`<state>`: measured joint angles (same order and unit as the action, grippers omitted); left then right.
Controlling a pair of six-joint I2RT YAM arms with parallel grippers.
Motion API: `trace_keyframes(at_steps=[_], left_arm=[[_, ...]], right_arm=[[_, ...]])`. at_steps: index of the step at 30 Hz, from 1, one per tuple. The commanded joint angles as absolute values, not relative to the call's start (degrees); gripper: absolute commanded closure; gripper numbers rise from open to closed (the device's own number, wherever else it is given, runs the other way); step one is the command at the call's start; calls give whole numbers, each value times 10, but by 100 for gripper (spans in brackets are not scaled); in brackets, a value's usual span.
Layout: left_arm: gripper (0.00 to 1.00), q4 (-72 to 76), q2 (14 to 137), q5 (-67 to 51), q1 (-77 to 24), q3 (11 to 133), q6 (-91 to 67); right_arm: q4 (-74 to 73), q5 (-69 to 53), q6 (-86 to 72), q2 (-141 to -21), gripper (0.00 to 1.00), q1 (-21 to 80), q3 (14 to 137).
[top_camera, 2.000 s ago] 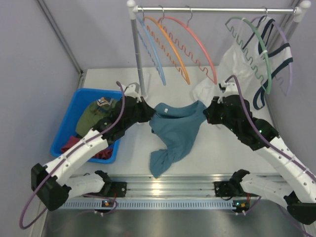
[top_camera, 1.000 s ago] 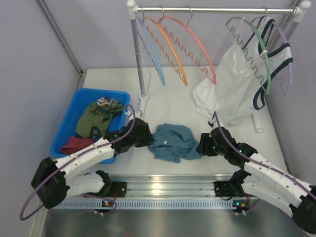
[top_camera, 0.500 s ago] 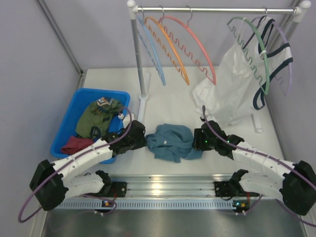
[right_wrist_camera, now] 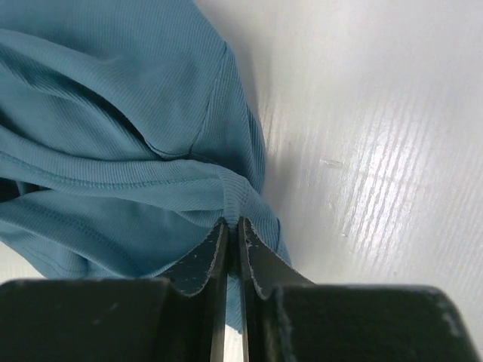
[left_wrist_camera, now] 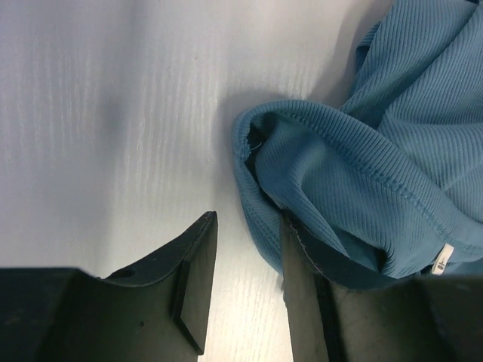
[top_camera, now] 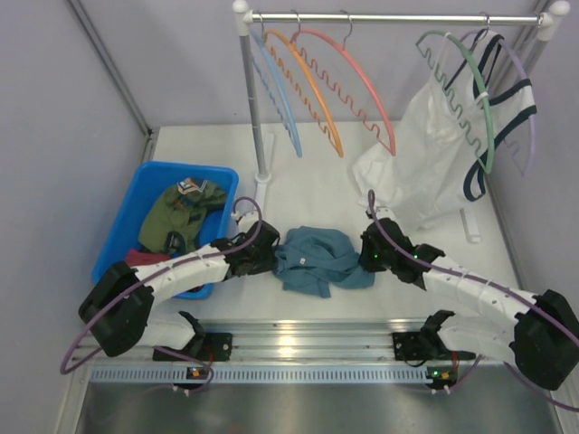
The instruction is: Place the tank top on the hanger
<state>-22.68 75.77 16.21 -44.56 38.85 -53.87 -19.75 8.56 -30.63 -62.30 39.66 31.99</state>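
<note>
The teal-blue tank top (top_camera: 321,258) lies bunched on the table between both arms. My right gripper (top_camera: 366,257) is at its right edge; in the right wrist view the gripper (right_wrist_camera: 233,222) is shut on a pinched fold of the tank top (right_wrist_camera: 113,151). My left gripper (top_camera: 270,259) is at the left edge. In the left wrist view it (left_wrist_camera: 247,219) stands open, bare table between its fingers and the tank top's hem (left_wrist_camera: 377,151) draped against the right finger. The salmon hanger (top_camera: 362,86) hangs on the rail at the back.
A blue bin (top_camera: 127,203) at the left holds an olive garment (top_camera: 181,212) and a dark red cloth (top_camera: 136,264). The rack's pole (top_camera: 256,108) stands behind the tank top. An orange hanger (top_camera: 317,90), a blue hanger (top_camera: 280,99) and a green hanger (top_camera: 475,81) with a white top (top_camera: 425,154) share the rail.
The tank top, held up and spread earlier, now lies in a heap on the table. My right gripper has shut on its right edge. My left gripper has slid in to the left edge.
</note>
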Motion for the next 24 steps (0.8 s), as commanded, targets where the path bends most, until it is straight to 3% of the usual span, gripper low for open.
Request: trace_keyframes(at_steps=[1,15,18,19,24], left_arm=[[56,-169,772,161,-439,394,-529],[60,-127,796,157,-410,380,-512],[70,-129,802,158,-408,386,-505],[79,-132,802,158,-409,389,-504],[100,-160,783,163,-408,396,-485]], right_arm=[[-204,109,-304,-587,94,404,352],[-257,109,-310,-516,97,404,368],[-267,109,-309,-511,98,404,377],[-268,109,-307,-506,99,404,379],[-294,117,-301,-490,99,404,417]])
